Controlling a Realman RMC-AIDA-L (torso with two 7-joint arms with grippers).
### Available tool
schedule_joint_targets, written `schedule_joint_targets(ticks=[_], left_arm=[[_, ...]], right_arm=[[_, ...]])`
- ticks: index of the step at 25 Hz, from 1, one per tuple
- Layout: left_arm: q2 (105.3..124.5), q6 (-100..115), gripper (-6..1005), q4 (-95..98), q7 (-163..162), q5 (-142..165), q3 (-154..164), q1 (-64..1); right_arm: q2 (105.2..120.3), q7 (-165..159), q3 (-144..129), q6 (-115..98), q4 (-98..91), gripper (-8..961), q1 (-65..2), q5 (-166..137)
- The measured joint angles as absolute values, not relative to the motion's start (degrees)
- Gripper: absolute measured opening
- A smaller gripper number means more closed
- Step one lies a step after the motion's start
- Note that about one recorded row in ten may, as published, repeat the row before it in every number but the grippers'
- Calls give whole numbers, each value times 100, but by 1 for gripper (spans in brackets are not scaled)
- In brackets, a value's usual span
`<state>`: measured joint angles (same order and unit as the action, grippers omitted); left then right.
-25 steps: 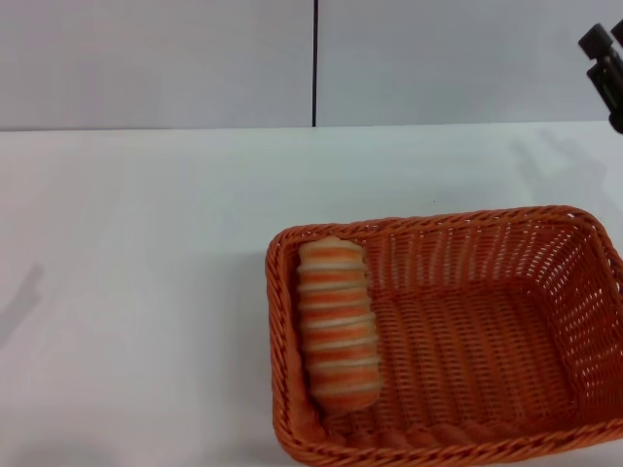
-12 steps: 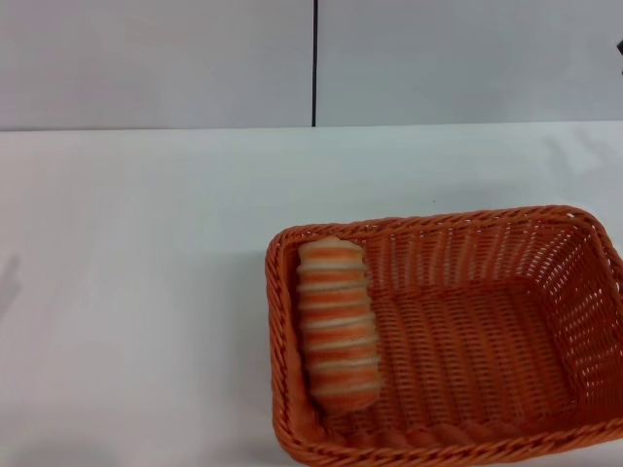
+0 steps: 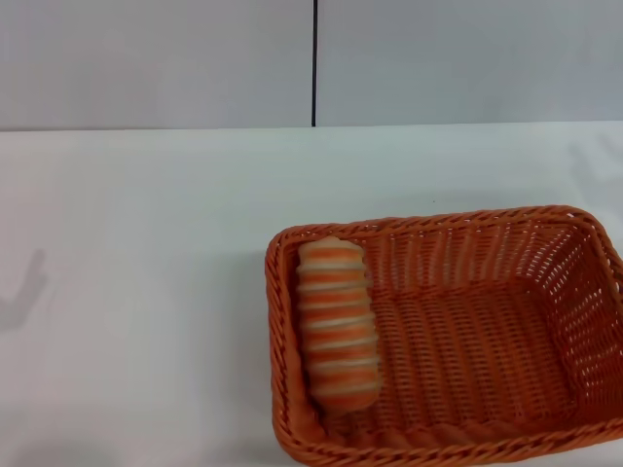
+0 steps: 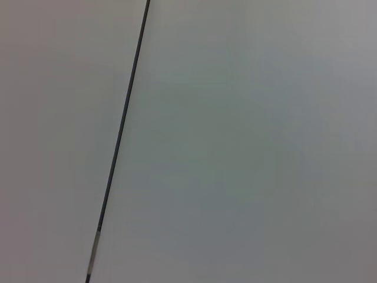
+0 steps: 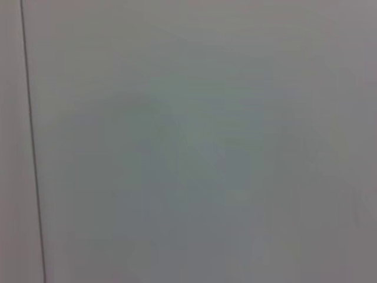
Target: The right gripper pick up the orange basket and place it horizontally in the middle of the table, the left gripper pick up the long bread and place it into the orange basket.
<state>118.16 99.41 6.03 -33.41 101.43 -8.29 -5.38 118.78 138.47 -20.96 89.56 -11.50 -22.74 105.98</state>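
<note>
Now the long bread point(image 3: 338, 324) lies inside the orange basket point(image 3: 545, 433), along the basket's left end wall, its length running from the far rim toward the near rim, one end up near the far left corner. Basket sits flat on the white surface point(image 3: 146, 243), long side running left to right, in the near right part of the head view; its near rim runs close to the lower edge of that view. Bread and basket hold the same places as one second ago and half a second ago. What differs: a second ago the right pincer showed as a black shape at the upper right edge of the head view; half a second ago only a sliver remained there; now the right is part open, while the left pincer does not show in any view, so its state cannot be told. A faint grey shadow point(image 3: 24, 292) lies on the surface at far left, further in than half a second ago. Both wrist views show only the light grey wall point(image 4: 247, 141) with its thin black seam point(image 4: 118, 141); the same seam point(image 3: 314, 63) stands vertical behind the surface in the head view.
</note>
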Motion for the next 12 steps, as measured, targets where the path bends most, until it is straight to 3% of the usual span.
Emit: schedule_joint_targets(ticks=[12], left_arm=[[11832, 9929, 816, 441, -3253, 10176, -809, -430]], right_arm=[[11864, 13938, -2128, 8530, -1244, 467, -2407, 10574]])
